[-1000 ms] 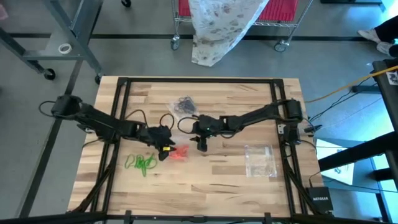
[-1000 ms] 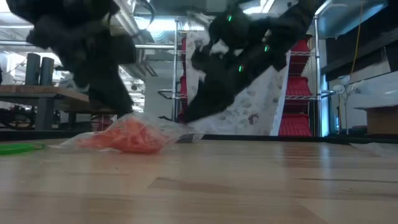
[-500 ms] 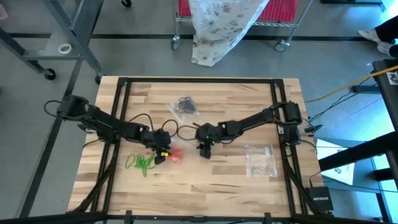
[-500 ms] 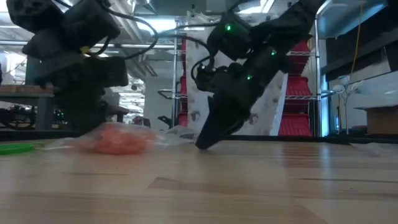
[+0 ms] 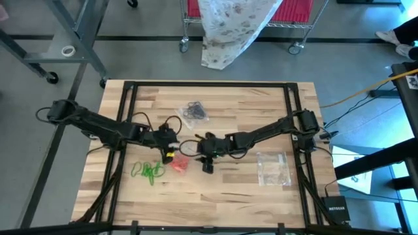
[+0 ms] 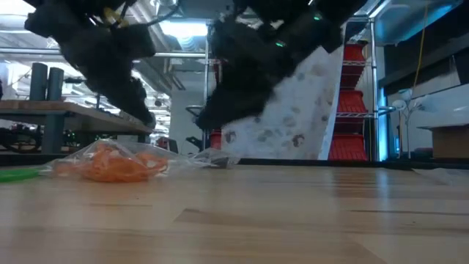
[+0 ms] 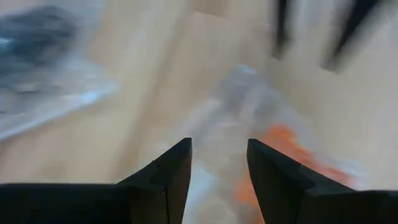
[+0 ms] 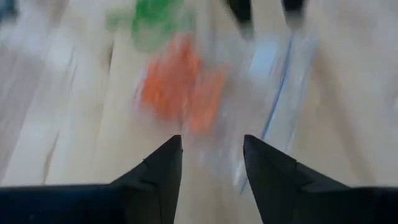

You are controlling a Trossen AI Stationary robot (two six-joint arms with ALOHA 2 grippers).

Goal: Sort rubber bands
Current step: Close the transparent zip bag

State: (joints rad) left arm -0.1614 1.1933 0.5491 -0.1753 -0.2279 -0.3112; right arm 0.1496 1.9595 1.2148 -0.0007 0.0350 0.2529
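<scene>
Wooden bench point(image 5: 248, 196) carrying everything, both arms reaching toward its middle.

Left hand point(image 5: 167, 155) hanging over edge of clear bag point(image 6: 183, 156), fingers point(image 7: 171, 171) standing apart, nothing seen gripped between them.

Right hand point(image 5: 207, 164) sitting just beside same bag on opposite side, fingers point(image 8: 163, 168) likewise parted, gap showing only bag film.

Orange-red rubber bands point(image 5: 179, 163) lying inside that bag, between both hands.

Green rubber bands point(image 5: 149, 172) lying loose near bench's left front.

Black rubber bands point(image 5: 194, 111) resting in another bag farther back.

Second clear bag point(image 5: 273, 168) lying well apart on right.

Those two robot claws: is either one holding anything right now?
No. The left gripper and right gripper are both open and empty, poised over the bag of orange rubber bands.
</scene>
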